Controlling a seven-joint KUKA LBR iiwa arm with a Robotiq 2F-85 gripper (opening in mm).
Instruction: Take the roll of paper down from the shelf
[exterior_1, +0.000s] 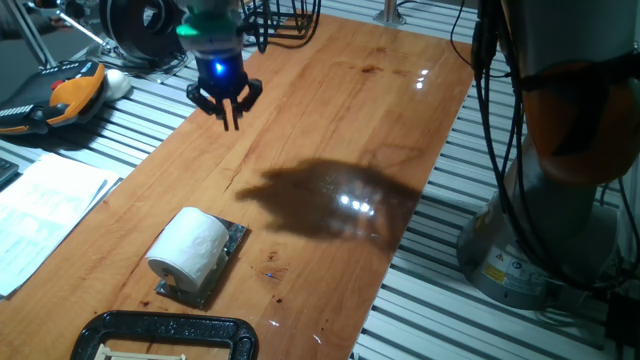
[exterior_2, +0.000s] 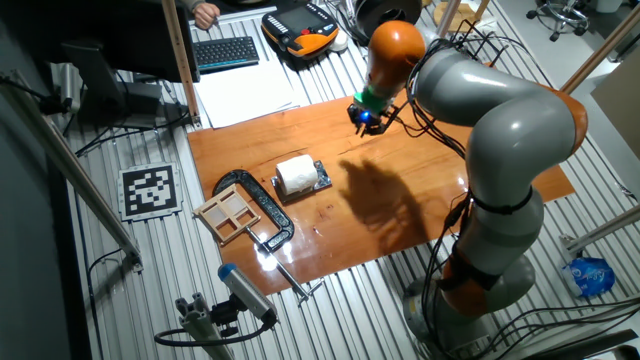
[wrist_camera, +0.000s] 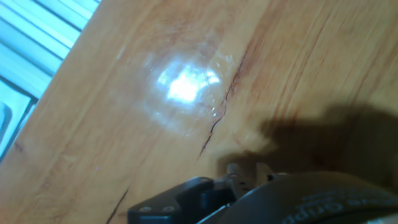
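Our pincer (exterior_1: 230, 118), fingers nearly together and empty, hangs at upper left. The roll of paper (exterior_1: 189, 249) lies on the shelf (exterior_1: 232, 240), lower left of the bench (exterior_1: 400, 120). Descending this narrow onto the roll, we could knock it away.

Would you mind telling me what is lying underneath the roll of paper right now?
The roll of paper lies on its side on the shelf, a shiny grey metal plate resting on the wooden table. The plate's middle is covered by the roll; only its edges show.
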